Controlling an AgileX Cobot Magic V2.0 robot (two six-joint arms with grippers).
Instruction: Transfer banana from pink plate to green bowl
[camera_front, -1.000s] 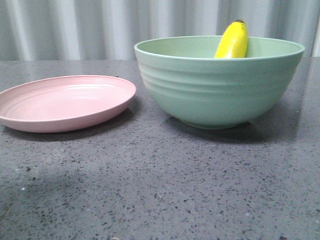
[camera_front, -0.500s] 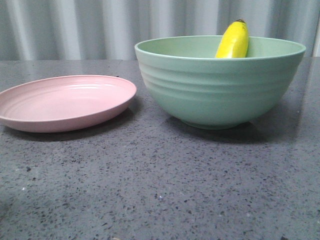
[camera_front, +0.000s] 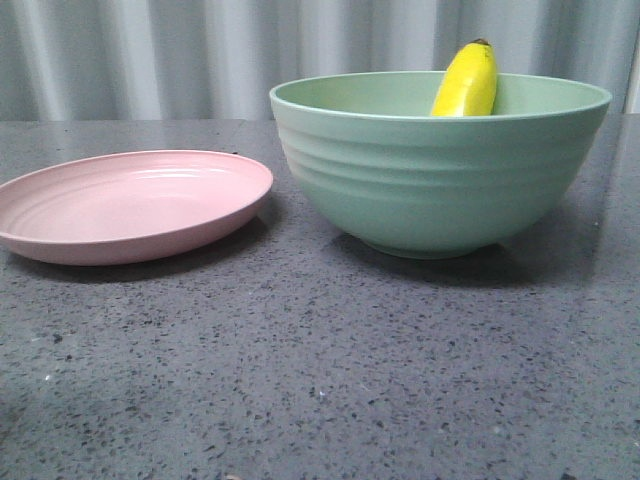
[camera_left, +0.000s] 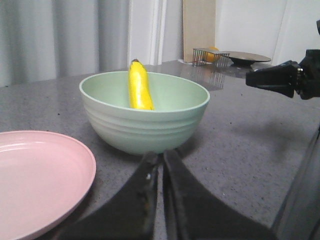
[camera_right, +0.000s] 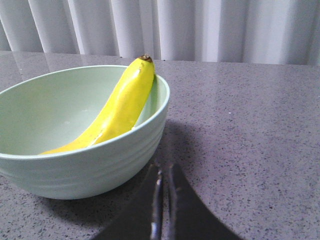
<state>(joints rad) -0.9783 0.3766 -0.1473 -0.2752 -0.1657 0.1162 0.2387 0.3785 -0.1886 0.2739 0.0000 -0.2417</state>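
Banana leans inside the green bowl, tip above its rim, apart from both grippers: left gripper and right gripper closed, holding nothing. Pink plate beside the bowl.

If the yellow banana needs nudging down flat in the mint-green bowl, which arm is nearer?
Probably right: its shut pincer sits beside the green bowl where the yellow banana leans on the rim.

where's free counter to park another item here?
The widest bare patch is the front strip of the table, nearer than the pink plate and green bowl. The plate is bare too. Tight: the gap between plate and bowl. The bowl holds the banana, leaning on its wall.
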